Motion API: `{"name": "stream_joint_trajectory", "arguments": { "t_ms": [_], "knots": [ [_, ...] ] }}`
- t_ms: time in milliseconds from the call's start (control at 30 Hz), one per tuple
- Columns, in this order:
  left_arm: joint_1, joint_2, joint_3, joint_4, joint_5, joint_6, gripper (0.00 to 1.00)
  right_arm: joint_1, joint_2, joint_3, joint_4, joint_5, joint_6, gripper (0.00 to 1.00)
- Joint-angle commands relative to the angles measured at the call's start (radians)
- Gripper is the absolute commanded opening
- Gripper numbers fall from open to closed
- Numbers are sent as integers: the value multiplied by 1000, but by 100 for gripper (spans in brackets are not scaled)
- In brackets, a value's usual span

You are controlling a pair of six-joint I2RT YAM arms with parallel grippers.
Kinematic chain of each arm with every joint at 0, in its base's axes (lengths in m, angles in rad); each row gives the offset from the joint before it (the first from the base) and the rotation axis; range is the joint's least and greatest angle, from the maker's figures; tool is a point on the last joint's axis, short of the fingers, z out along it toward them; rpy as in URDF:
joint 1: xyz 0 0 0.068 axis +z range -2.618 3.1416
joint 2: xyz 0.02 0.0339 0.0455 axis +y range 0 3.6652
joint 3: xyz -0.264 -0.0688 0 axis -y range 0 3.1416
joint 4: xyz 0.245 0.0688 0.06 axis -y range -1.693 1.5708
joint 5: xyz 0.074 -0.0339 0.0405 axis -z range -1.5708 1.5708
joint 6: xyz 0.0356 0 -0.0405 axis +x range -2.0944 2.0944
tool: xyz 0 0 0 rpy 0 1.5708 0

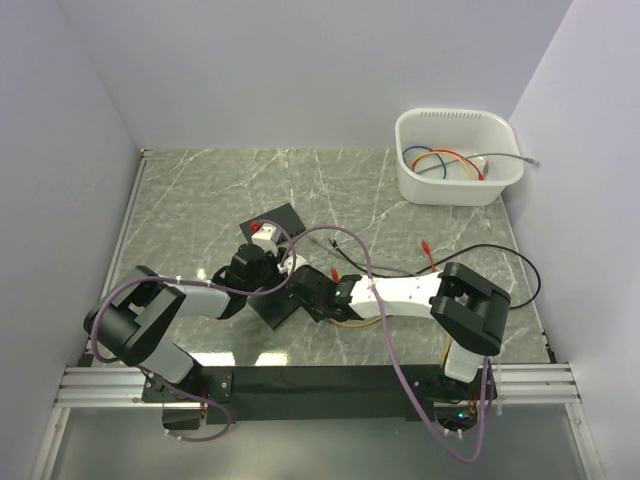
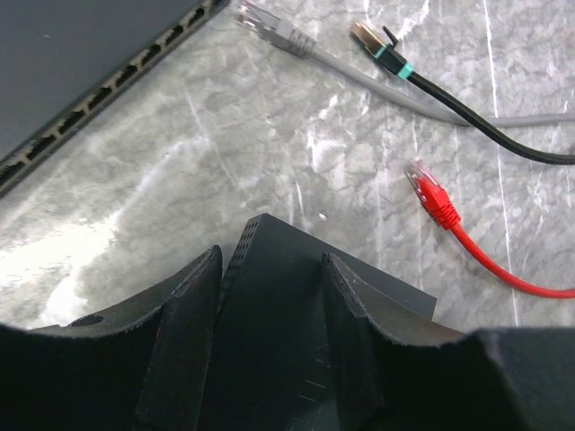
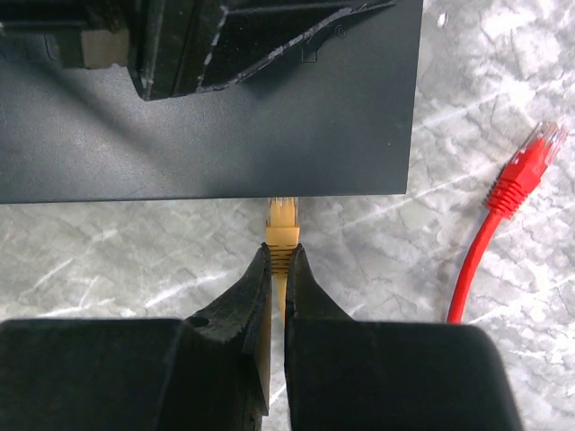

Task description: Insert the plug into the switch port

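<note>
1. Steadying the switch (image 3: 207,135) is done by the left gripper (image 2: 269,266). Its fingers are part open around the black body from the side opposite the plug, probably so that the box is not pushed away when the plug presses in.
2. The yellow plug (image 3: 281,220) is pinched by the right gripper (image 3: 278,254), which is clenched just behind the connector. The cable is kept in line with the fingers, so the tip is aimed straight at the front edge of the switch. The tip is at that edge, but whether it is already seated in a port cannot be told.
3. Two switches are counted: the one between the left gripper's fingers and a second switch (image 2: 81,63), lying free with its port row visible.
4. One yellow plug is counted, and four loose plugs are on the table (image 1: 200,190) — two red plugs (image 2: 429,190), a grey plug (image 2: 269,27) and a black-cabled plug (image 2: 377,47).
5. One white bin (image 1: 410,182) holds more cables (too tangled to be counted).
</note>
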Motion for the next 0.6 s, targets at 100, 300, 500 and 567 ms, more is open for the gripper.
{"name": "stream_joint_trajectory", "arguments": {
  "t_ms": [100, 300, 500, 567],
  "knots": [
    [-61, 4, 3, -58, 102, -22, 53, -12, -72, 10, 228, 41, -13, 0],
    [-69, 15, 3, -55, 101, -25, 53, -12, -92, -18, 239, 51, -10, 0],
    [-80, 24, -1, -51, 90, -31, 52, -14, -117, -59, 300, 60, -3, 0],
    [-80, 32, -1, -49, 89, -33, 52, -14, -112, -61, 305, 74, 1, 0]
  ]
}}
